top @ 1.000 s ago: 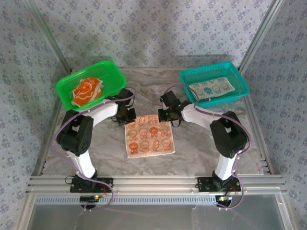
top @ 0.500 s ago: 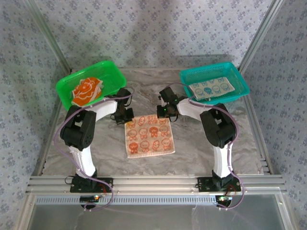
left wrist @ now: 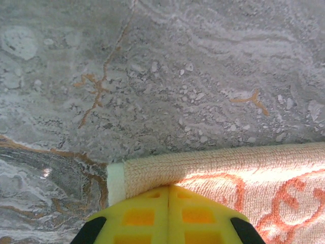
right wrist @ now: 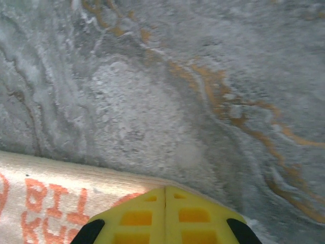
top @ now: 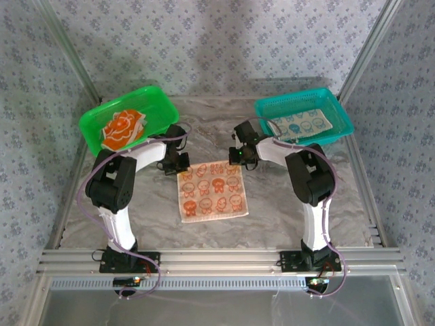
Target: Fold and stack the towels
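Marble table [top: 285, 210] under patterned walls. Lying flat at frame centre: towel with orange figures [top: 212, 191]. At its upper-left corner, left claw [top: 179, 166] pressing shut; at upper-right corner, right claw [top: 238, 158] doing likewise. Both appearing to be pinching hem. Over last second, right elbow swinging inward and upper-right corner riding slightly higher in frame. Judgement: corners secured, upper edge being pulled straight. Still waiting: other towel in green basket [top: 92, 122]; one in teal basket [top: 340, 122] already folded.

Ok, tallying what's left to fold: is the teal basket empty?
No, a folded cream towel with teal figures lies inside the teal basket.
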Controlling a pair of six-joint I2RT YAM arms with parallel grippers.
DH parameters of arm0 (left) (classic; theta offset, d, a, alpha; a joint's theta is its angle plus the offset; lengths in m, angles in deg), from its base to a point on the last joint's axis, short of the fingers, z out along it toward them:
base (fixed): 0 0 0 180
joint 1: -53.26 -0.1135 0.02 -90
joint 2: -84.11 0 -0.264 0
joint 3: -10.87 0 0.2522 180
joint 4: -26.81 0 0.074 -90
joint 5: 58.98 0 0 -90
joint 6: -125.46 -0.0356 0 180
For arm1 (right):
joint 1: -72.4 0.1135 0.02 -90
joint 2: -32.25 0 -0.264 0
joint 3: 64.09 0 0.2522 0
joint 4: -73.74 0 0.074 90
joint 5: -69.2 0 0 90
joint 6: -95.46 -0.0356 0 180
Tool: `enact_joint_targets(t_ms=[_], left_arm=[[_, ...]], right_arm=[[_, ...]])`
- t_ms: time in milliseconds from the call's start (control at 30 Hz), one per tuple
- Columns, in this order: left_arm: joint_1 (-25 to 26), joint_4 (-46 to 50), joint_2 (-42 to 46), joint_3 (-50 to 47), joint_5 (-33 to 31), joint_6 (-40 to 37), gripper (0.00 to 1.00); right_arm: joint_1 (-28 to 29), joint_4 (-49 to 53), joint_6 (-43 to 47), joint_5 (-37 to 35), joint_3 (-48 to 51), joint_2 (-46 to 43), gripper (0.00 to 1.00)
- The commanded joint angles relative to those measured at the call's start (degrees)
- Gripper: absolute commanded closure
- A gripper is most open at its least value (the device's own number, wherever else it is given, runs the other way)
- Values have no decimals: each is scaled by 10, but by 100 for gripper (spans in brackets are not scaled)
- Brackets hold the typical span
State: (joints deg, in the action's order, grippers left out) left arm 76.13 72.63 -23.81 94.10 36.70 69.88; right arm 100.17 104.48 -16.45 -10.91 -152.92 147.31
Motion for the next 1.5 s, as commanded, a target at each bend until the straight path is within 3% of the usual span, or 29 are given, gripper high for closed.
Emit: enact_joint_targets(t_ms=[0,267,367,533,800,1467], left_arm=[[-6,15,-17,-15,-30,-15,100],[-6,34,22,20,-6,-5,100],[-6,48,42,44,-1,-4,95],[-13,64,65,56,-17,-11,81],[-24,53,46,36,-18,-31,77],[-32,27,-16,18,-18,-50,72]], right_arm=[[-30,34,22,-28,25,-17,100],[-26,34,27,-25,23,-58,98],[-20,35,23,-22,16,-68,96],[-17,34,17,-19,11,-69,85],[-16,30,13,-14,1,-48,72],[-19,52,36,-2,-47,24,70]])
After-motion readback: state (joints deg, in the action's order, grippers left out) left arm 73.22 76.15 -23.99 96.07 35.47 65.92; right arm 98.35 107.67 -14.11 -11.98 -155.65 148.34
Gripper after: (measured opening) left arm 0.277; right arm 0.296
